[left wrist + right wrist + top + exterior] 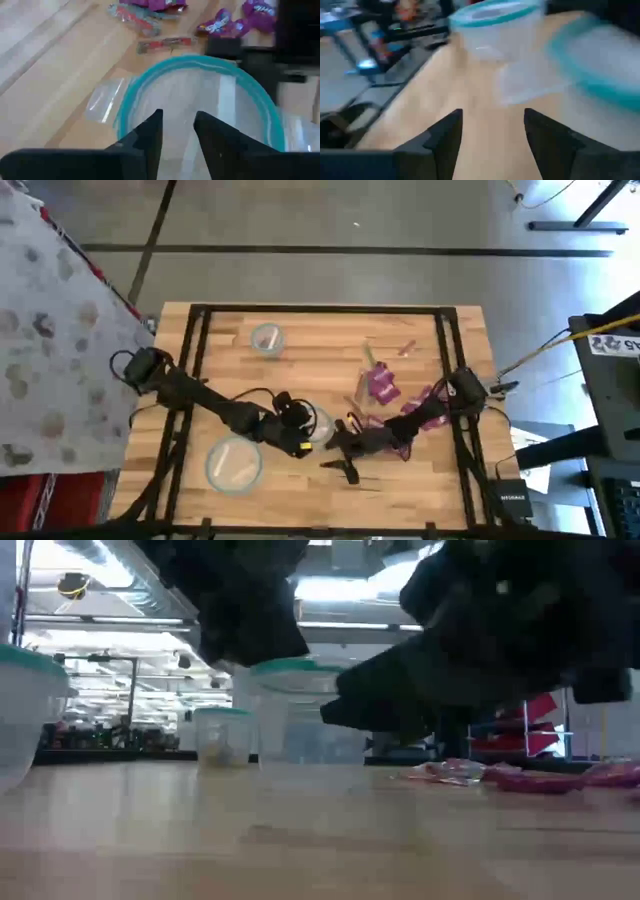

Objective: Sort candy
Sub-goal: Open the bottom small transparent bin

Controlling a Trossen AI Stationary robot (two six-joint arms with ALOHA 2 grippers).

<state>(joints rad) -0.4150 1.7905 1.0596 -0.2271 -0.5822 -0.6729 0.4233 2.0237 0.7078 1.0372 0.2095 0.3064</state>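
Overhead looks straight down; low level across; wrists close on bowl (200,100)

**Bowls and surroundings on the wooden table**

A light butcher-block wooden table (300,340) framed by black rails is carrying three round clear plastic bowls with pale teal rims. The smallest bowl (266,338) is standing toward the far side, well apart from the others. The largest bowl (233,464) is sitting near the front edge. A middle bowl (200,100) is resting between them, and clear plastic tabs are sticking out from its rim. A patterned grey cloth (50,330) is hanging off to one side of the table. Grey floor (350,240) is showing beyond.
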